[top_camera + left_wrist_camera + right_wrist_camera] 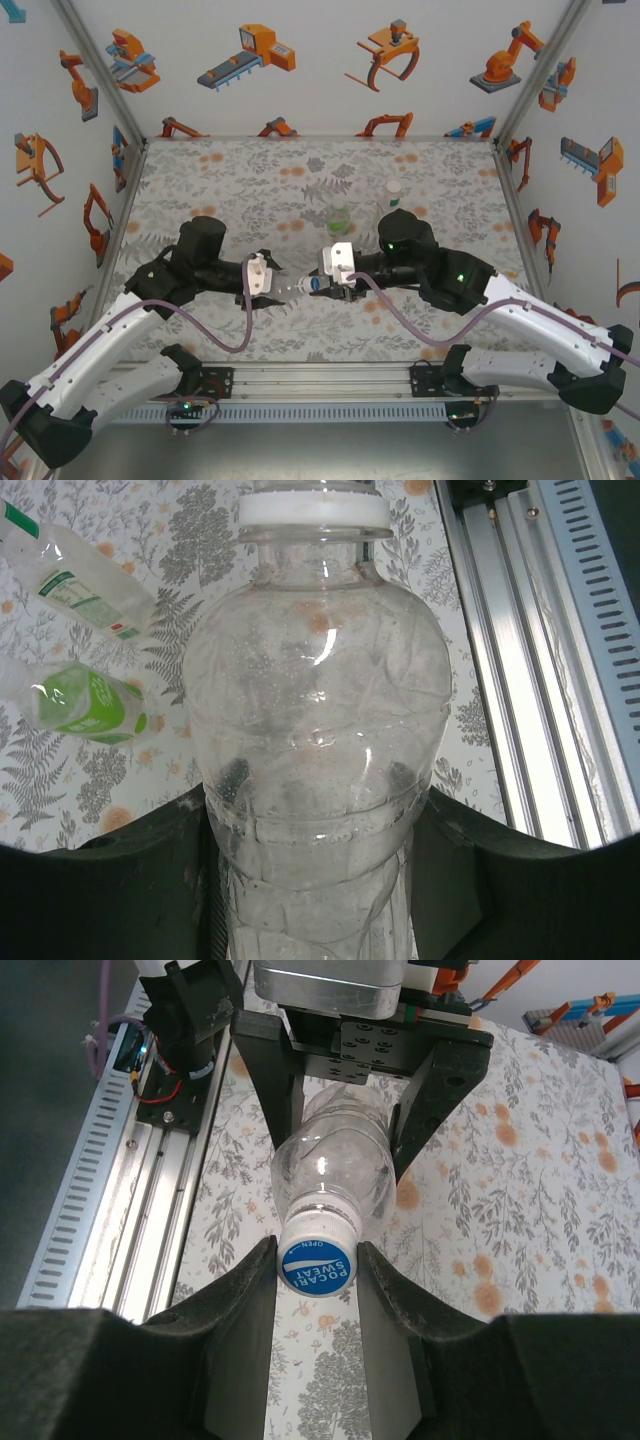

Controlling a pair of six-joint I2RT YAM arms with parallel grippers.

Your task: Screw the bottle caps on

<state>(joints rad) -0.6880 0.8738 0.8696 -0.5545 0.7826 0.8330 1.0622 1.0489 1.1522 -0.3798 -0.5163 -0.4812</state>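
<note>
Of three, my left claw (270,287) gripped one clear bottle (320,710) near the middle. My right claw (317,1272) clamped its one blue cap (317,1265), printed POCARI SWEAT, OPEN. One green bottle (340,217) and another clear bottle (393,197) stood farther back.

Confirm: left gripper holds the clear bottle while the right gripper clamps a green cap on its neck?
The cap in the right gripper is blue, not green, per the right wrist view. The left gripper does hold the clear bottle.

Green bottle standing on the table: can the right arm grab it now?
Probably not yet: the right gripper is shut on the blue cap of the clear bottle in the left gripper.
</note>
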